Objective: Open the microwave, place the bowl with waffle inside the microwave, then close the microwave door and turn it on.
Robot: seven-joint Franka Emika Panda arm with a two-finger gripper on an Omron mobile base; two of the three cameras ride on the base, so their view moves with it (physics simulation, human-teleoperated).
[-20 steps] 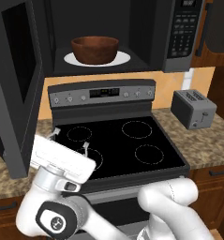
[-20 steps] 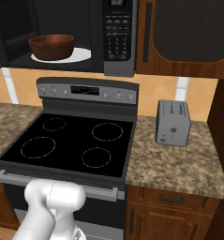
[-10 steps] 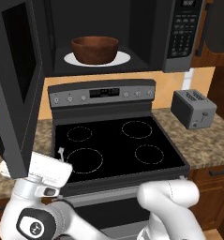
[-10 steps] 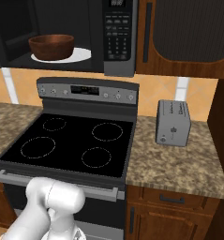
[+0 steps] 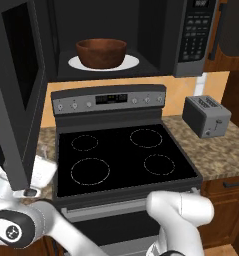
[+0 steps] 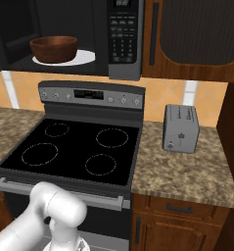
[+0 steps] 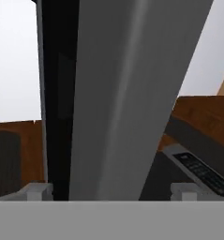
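The round dark reddish-brown wooden bowl [image 5: 101, 52] sits on the white round turntable plate [image 5: 132, 62] inside the large black-and-grey microwave [image 5: 191, 35]; the waffle cannot be made out. Over the last second the arm has swung left and down. The gripper [image 7: 112, 190] now sits behind the lower edge of the wide dark-glass, grey-framed microwave door [image 5: 18, 95], which hangs open. The door edge lies between the two fingertips [image 7: 38, 190], spread wide and gripping nothing. Judged status: placement done; door closing is the step in hand.
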